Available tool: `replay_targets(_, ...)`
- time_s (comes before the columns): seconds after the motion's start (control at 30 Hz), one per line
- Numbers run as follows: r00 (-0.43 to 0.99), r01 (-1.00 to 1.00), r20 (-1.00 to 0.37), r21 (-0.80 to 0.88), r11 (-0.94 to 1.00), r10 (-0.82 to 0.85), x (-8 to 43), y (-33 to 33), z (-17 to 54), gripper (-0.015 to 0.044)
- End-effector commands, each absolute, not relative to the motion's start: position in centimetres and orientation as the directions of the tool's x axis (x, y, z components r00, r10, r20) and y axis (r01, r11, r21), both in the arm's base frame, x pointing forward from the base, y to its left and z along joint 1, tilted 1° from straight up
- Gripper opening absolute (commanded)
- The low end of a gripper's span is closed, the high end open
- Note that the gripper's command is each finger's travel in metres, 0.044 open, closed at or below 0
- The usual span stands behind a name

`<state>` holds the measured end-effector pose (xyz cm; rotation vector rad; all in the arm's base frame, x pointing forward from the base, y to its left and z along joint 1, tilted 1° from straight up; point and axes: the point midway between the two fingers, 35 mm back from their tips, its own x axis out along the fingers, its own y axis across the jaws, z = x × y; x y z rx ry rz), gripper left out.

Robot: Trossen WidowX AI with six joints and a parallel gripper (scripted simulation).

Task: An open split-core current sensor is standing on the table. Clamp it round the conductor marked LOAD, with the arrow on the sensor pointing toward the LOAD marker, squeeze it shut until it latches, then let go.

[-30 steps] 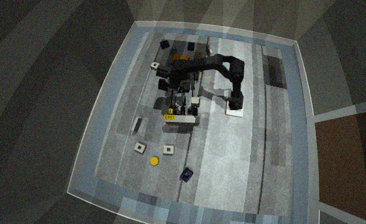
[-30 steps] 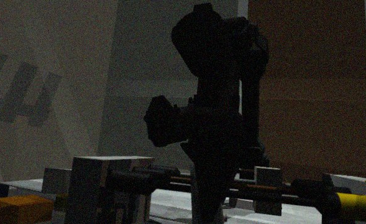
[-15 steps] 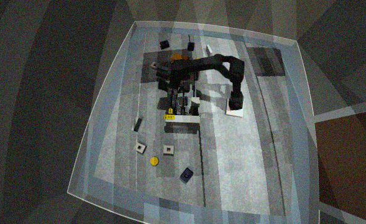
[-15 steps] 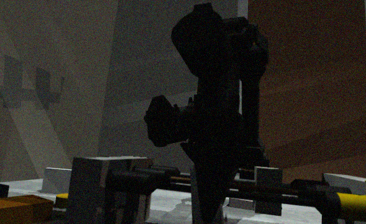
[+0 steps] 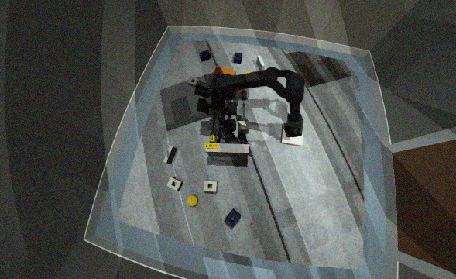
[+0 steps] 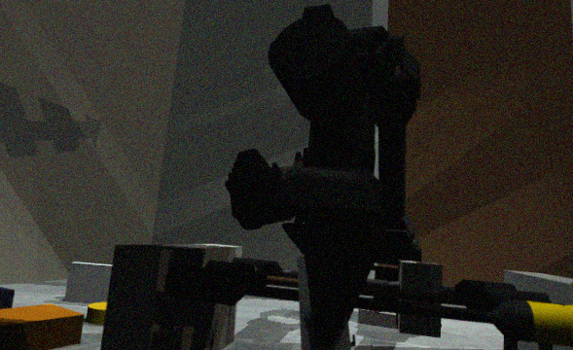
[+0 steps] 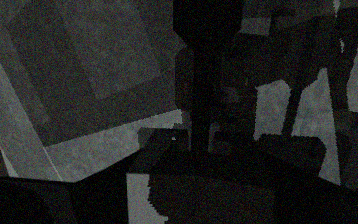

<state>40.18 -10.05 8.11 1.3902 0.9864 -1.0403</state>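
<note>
Tabletop (image 5: pixel 324 201) stretches widest from 3 to 5 o'clock in the top view, taking its centre as the dial and the picture's top as 12; a pale raised-looking border frames it. The black arm (image 5: pixel 268 79) (image 6: pixel 344 122) rises near 3 and reaches across to about 11, where the gripper (image 5: pixel 220 98) (image 6: pixel 335 301) (image 7: pixel 201 152) points down among dark, crowded fixture parts. Room is tight there: in the exterior view thin coppery and black rods run left and right past the fingers, with a boxy grey block (image 6: pixel 420 297) nearby at 3 o'clock from them. A smooth white panel (image 5: pixel 233 149) with a yellow LOAD label (image 5: pixel 211 146) stands at the centre. An orange block (image 5: pixel 224 71) (image 6: pixel 28 318) lies between 11 and 12, two dark blue blocks (image 5: pixel 205 55) (image 5: pixel 238 57) beyond it, and a flat yellow disc (image 5: pixel 192 201) toward 7, near two white square pieces (image 5: pixel 174 184) (image 5: pixel 210 186) with square holes. A dark blue block with a hole lies at 6. The jaws stand well apart, closed on something wide; it appears to be the sensor (image 7: pixel 210 197), a dark blocky body at the wrist view's 6 o'clock. Whether it encircles the LOAD conductor, its arrow and its latch are too dark to tell.
</note>
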Motion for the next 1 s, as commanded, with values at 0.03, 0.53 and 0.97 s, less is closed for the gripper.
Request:
replay_targets(0.03, 0.292, 0.954, -0.957, 0.291, -0.073, -0.007, 40.17, -10.57, 8.98, 0.0000)
replay_targets(0.53, 0.292, 0.954, -0.957, 0.291, -0.073, -0.007, 40.17, -10.57, 8.98, 0.0000)
replay_targets(0.97, 0.278, 0.958, -0.961, 0.277, -0.074, 0.000, 40.13, -10.44, 8.41, 0.0000)
